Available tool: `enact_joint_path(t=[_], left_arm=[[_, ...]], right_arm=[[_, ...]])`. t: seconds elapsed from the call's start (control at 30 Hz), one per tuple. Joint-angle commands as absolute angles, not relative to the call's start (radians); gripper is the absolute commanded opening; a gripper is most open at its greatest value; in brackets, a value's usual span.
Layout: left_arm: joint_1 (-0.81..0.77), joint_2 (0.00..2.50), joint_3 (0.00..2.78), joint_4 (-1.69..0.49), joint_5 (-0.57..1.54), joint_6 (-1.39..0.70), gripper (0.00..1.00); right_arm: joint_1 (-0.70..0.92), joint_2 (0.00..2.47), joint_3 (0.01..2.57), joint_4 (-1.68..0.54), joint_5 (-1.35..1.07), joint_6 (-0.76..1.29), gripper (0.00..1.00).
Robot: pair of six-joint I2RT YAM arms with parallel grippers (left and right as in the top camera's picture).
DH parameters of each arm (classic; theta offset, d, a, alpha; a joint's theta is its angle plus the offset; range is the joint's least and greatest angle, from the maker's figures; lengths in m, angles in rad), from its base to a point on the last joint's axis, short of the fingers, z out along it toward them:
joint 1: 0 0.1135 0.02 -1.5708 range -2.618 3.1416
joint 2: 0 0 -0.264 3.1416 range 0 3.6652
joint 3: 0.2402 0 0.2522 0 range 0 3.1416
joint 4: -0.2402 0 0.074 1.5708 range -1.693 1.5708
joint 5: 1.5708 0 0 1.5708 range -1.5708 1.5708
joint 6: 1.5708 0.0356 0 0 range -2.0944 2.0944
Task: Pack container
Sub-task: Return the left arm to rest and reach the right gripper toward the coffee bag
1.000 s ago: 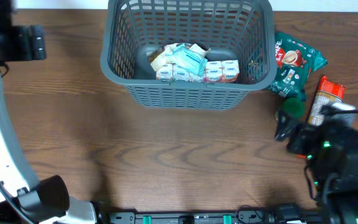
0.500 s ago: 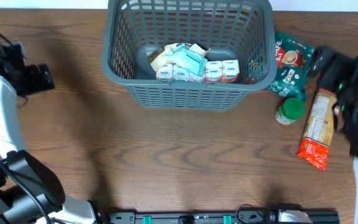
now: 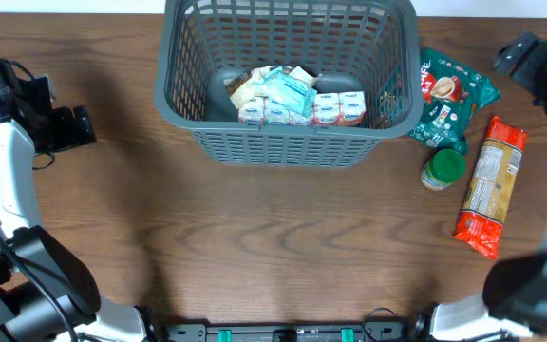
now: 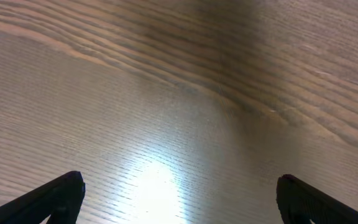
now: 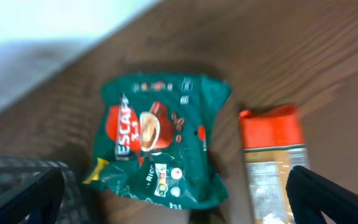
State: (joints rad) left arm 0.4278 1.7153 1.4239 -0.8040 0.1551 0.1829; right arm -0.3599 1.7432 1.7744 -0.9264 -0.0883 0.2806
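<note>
The container (image 3: 292,147) is a large grey lattice basket at the back middle of the table, with several small snack packets (image 3: 297,97) piled on its base. My left gripper (image 3: 82,128) hovers left of it, open over bare wood; in the left wrist view the left gripper (image 4: 180,186) has nothing between its fingers. My right gripper (image 3: 513,55) is at the back right, open. In the right wrist view the right gripper (image 5: 176,180) hangs above a green coffee packet (image 5: 160,137) and an orange packet (image 5: 272,155).
To the right of the basket lie the green coffee packet (image 3: 452,95), a small green-lidded jar (image 3: 443,169) and the long orange-and-yellow packet (image 3: 490,185). The wooden table (image 3: 273,247) stretches in front of the basket.
My right arm has swung from the front right, over the orange packet, to the back right corner. My left gripper has come forward and a little to the right. No object has moved.
</note>
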Motion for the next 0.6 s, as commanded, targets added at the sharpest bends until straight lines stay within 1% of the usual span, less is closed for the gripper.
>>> enact_joint_path(t=[0.0,0.2,0.57], left_arm=[[0.424,1.719,1.428,-0.809,0.165,0.181,0.99],[0.406,1.719,1.428,-0.813,0.165,0.181,0.99],[0.353,1.719,1.428,-0.813,0.165,0.181,0.99]], right_arm=[[-0.363,1.835,1.784,-0.915,-0.170,0.228,0.99],[-0.363,1.987,1.784,-0.889,-0.239,0.184,0.99],[-0.363,2.164,1.784,-0.850,-0.244,0.162,0.99]])
